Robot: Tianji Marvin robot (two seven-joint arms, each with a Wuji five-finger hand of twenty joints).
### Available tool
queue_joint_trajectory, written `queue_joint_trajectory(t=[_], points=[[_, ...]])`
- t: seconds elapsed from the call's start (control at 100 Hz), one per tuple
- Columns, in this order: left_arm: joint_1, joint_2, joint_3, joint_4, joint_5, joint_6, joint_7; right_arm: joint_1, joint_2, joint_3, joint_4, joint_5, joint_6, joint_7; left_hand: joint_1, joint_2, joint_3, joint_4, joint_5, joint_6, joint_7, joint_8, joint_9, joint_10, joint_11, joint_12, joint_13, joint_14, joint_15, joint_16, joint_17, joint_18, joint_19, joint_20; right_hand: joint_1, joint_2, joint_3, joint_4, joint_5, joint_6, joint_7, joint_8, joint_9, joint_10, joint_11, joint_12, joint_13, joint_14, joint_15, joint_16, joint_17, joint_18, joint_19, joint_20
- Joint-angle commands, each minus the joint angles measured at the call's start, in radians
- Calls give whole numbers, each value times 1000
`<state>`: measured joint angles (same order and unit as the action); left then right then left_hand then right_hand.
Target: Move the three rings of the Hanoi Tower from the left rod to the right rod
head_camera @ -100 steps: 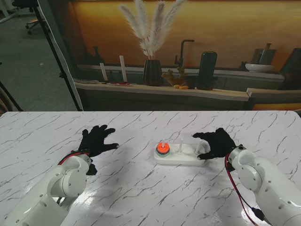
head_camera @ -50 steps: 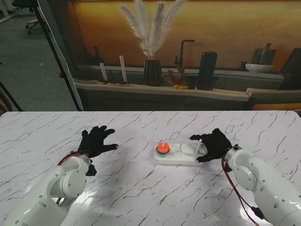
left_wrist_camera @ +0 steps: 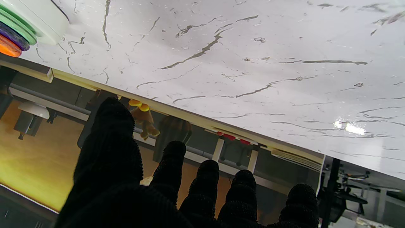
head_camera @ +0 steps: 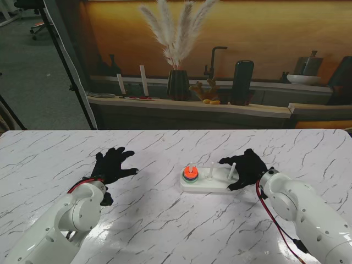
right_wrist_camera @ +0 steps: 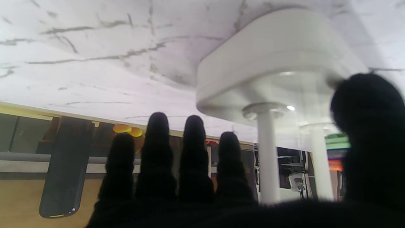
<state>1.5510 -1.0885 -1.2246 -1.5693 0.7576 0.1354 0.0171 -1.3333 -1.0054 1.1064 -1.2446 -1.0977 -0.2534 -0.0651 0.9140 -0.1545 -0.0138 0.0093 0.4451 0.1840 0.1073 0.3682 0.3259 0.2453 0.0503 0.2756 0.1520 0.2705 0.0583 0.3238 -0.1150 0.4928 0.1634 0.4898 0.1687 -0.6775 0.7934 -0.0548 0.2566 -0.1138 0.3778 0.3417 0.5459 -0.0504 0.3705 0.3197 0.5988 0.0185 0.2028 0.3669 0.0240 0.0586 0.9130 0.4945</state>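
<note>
The right hand (head_camera: 246, 167), fingers spread and empty, hovers over the right rod (head_camera: 232, 170); reaching for the rings (head_camera: 190, 173) beyond, it could knock the base (head_camera: 212, 185).

glossy white arms (head_camera: 71, 217), black knit-gloved fingers (head_camera: 122, 152), red cable (head_camera: 270, 212) at wrists.

We're looking at a white marble-look table (head_camera: 165, 231) with grey veins, glare near us. Behind it there's a long shelf (head_camera: 220, 105) with a dark vase of pampas grass (head_camera: 177, 82), against a warm orange wall (head_camera: 264, 27).
</note>
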Motion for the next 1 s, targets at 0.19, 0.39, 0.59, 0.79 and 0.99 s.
queue_joint_trajectory(t=[0.19,0.39,0.59,0.79,0.99], points=[[7,-6,0,4,-12,-13,-12,-6,-5,-21,4,4,-14,32,-6,26,-10,-22,-18,-6,-8,-6,13,10,-6,10,-21,10,-6,0,-13,27,-12,-13,98,-12,3,31,17,-13,29,-6,-31,8,29,-8,-10,-17,18,-2,-10,338,16,9],[7,-6,-3,5,-14,-13,-8,-13,0,-19,-9,2,-40,67,-5,28,-10,-22,-18,-6,-8,-6,14,10,-7,11,-22,8,-7,0,-13,26,-14,-12,86,-6,2,33,23,-23,35,-10,-29,7,26,-12,-17,-18,13,-6,-19,337,10,5],[7,-6,-2,6,-19,-12,-12,-7,0,-40,-1,0,-45,59,-4,27,-11,-22,-17,-6,-8,-6,14,11,-7,11,-22,10,-7,0,-13,26,-13,-11,104,-15,2,31,44,-18,47,-9,12,0,44,-4,12,-23,26,-1,-2,336,20,8],[5,-5,-3,3,-15,-13,-16,-16,-3,-9,-27,21,-31,100,-5,28,-11,-22,-18,-4,-8,-6,14,11,-7,11,-23,9,-8,-1,-14,25,-17,-12,72,2,-3,31,47,-24,49,-10,4,4,40,0,-3,-18,24,0,-16,335,20,10],[3,-6,-3,3,-17,-13,-13,-21,4,9,-46,6,-57,137,-5,28,-11,-22,-17,-5,-8,-6,14,10,-7,11,-24,8,-8,-1,-15,25,-22,-13,48,6,7,38,-20,-9,-1,-31,-33,15,17,2,-7,-12,18,1,-17,344,19,17]])
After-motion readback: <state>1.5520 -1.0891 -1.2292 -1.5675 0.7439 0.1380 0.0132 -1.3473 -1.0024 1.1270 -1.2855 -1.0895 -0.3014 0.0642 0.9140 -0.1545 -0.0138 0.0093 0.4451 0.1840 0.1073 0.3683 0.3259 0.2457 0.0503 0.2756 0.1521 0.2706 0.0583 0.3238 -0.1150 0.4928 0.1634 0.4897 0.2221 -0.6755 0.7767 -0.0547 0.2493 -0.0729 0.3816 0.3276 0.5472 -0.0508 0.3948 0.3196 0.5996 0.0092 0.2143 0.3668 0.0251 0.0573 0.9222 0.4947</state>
